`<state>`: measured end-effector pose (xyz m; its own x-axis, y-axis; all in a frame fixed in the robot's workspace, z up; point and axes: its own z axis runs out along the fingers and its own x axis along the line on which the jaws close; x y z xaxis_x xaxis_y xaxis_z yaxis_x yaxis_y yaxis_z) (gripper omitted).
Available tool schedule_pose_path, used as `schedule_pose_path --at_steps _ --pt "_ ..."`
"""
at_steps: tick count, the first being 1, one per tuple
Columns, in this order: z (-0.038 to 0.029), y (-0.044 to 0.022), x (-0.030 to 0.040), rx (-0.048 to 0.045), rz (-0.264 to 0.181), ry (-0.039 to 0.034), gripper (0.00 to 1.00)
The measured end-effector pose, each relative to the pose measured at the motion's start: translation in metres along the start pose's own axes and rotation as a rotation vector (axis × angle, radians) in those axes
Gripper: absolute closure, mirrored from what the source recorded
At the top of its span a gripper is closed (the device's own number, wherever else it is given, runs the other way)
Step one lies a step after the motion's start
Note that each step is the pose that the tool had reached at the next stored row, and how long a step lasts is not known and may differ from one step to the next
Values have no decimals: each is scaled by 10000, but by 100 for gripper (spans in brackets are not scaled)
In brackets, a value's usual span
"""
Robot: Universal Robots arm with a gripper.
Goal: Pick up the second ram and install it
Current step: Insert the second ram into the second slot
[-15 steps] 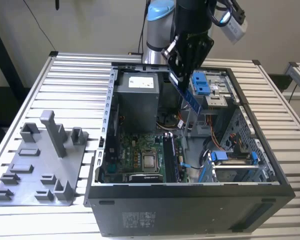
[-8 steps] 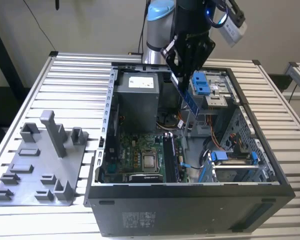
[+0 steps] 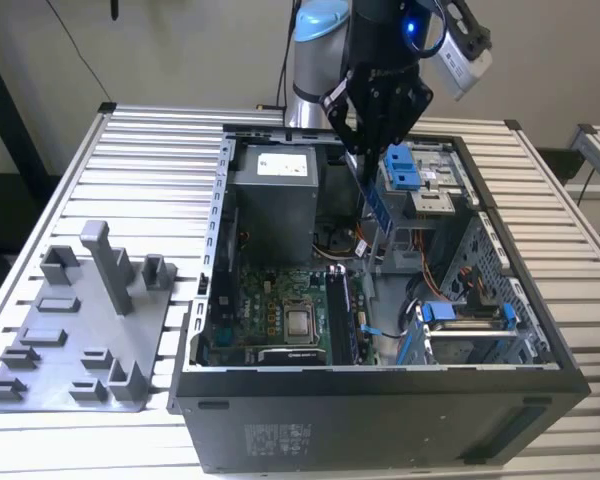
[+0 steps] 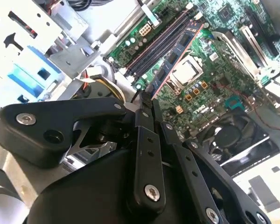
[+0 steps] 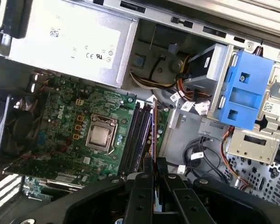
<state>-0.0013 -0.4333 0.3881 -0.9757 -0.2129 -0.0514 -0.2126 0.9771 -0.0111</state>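
- Second ram (image 3: 374, 205) is clamped edge-on in my tool (image 3: 365, 160), hanging over the open computer case (image 3: 380, 400), near the blue drive clip (image 3: 402, 166).
- In the first wrist view my tool (image 5: 151, 163) has its fingers together on the stick's thin edge (image 5: 154, 126), right above the memory slots (image 5: 139, 135) beside the processor (image 5: 99, 135).
- In the second wrist view the stick (image 4: 177, 63) runs alongside the slots (image 4: 161, 42), not seated that I can see.
- Power supply (image 3: 275, 195) sits at the case's far end.
- Grey holder tray (image 3: 70, 330) lies on the counter (image 3: 150, 160), on the exterior view's left.
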Motion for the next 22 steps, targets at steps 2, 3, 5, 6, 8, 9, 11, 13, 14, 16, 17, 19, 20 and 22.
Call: schedule_pose_path --at_steps 2,3,5,6,8,9,11,13,14,16,17,19,20,22 --pt "3 0 0 17 281 4 86" --pt "5 0 0 26 421 6 86" --pt "9 0 0 48 672 10 86" --pt "9 0 0 65 785 14 86" --pt "12 0 0 106 996 22 86" --pt "15 0 0 121 1088 24 86" --pt "22 -1 -5 139 1192 63 86" --pt "31 -3 -15 130 1219 180 86" --pt "36 -4 -19 120 1231 239 86" --pt "48 -4 -21 111 1301 315 86" --pt "51 -4 -20 114 1372 322 86" --pt "62 -4 -20 122 1659 327 86" --pt "66 -4 -20 130 1837 330 86" --pt "75 -4 -20 143 2212 335 86"
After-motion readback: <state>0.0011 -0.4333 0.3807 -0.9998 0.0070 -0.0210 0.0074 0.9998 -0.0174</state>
